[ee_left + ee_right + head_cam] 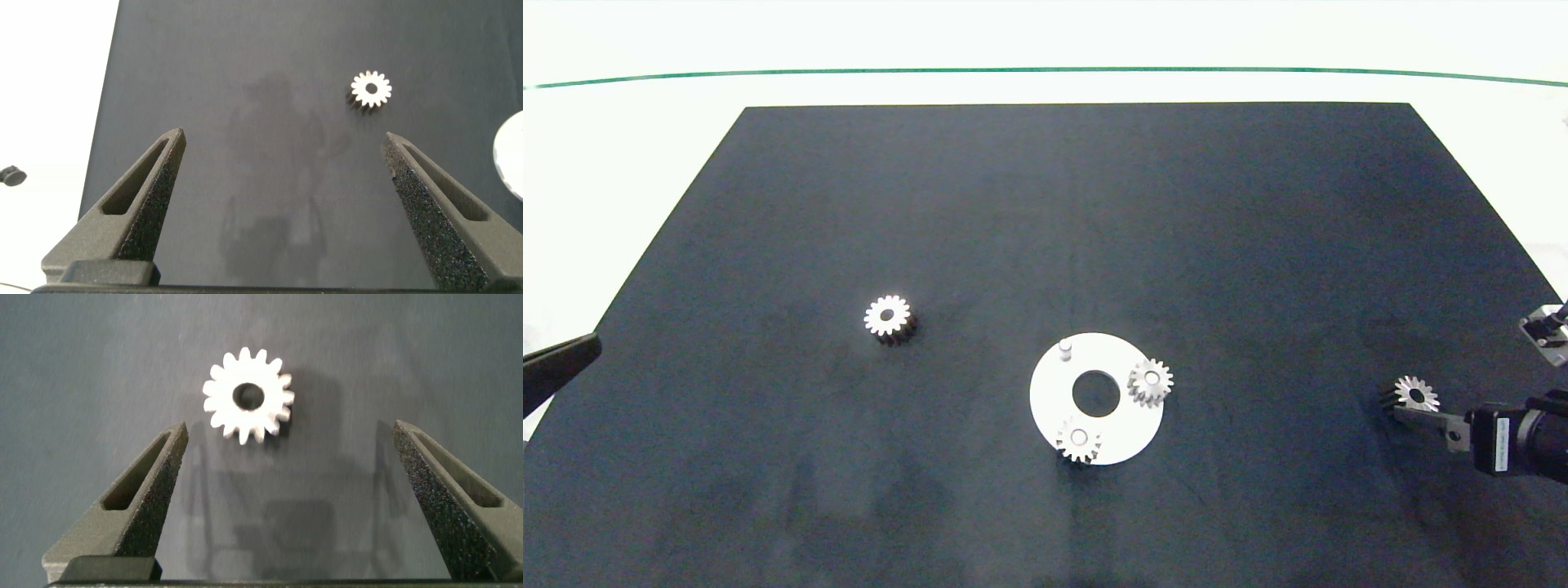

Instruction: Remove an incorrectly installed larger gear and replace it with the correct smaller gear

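At the right edge of the black mat (1045, 204), the smaller gear (248, 395) lies flat on its face, off the white round plate (1058, 404). The right gripper (288, 429) hovers just behind it, fingers spread wide and holding nothing; the gear sits just beyond the fingertips rather than between them.

The larger gear (888, 315) rests flat on the mat, well to the left of the plate. The left gripper (282, 137) is also spread and empty, parked at the mat's left edge with that gear ahead of it.

On the plate, two other small gears (1151, 381) (1078, 441) sit on their posts, and one short peg (1063, 349) stands bare, which is probably where the replacement goes.

The smaller gear looks like solid metal, so it should be rigid, dense for its size and not fragile. Its surface is smooth and likely slippery against the finger pads. The toothed rim is the only workable hold: the fingers should close across the diameter onto opposite teeth from above, low enough to catch the flanks, which keeps the gear level and its bore clear for the peg. A tilted grip would probably jam it on the peg.
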Available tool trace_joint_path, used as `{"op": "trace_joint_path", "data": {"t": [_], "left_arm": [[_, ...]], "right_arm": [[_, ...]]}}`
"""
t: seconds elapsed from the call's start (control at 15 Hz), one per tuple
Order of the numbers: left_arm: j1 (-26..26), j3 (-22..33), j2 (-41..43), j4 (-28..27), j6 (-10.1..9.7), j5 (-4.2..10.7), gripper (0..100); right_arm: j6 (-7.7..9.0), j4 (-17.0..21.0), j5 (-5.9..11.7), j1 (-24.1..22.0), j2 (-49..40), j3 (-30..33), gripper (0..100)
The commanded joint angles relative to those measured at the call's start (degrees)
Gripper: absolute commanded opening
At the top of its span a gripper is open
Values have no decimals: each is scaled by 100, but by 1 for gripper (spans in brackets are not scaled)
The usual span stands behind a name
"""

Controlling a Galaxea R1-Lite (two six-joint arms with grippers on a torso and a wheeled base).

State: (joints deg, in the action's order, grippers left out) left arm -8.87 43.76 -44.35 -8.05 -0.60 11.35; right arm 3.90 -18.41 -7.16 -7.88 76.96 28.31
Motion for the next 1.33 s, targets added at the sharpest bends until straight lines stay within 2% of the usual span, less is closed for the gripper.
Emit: {"op": "trace_joint_path", "data": {"t": [0.07,0.47,0.8,1.07,1.33], "left_arm": [[0,-61,32,-4,-2,8,100],[0,-96,49,-4,-2,8,100],[0,-105,93,-4,-2,16,100],[0,-131,102,-4,-2,25,100],[9,-140,120,-4,-2,25,100]], "right_arm": [[-3,-137,4,5,197,-9,100],[-3,-189,4,76,197,-18,100],[5,-374,12,207,311,-18,100],[5,-444,12,199,328,-36,93],[5,-620,118,207,399,-45,85]]}}
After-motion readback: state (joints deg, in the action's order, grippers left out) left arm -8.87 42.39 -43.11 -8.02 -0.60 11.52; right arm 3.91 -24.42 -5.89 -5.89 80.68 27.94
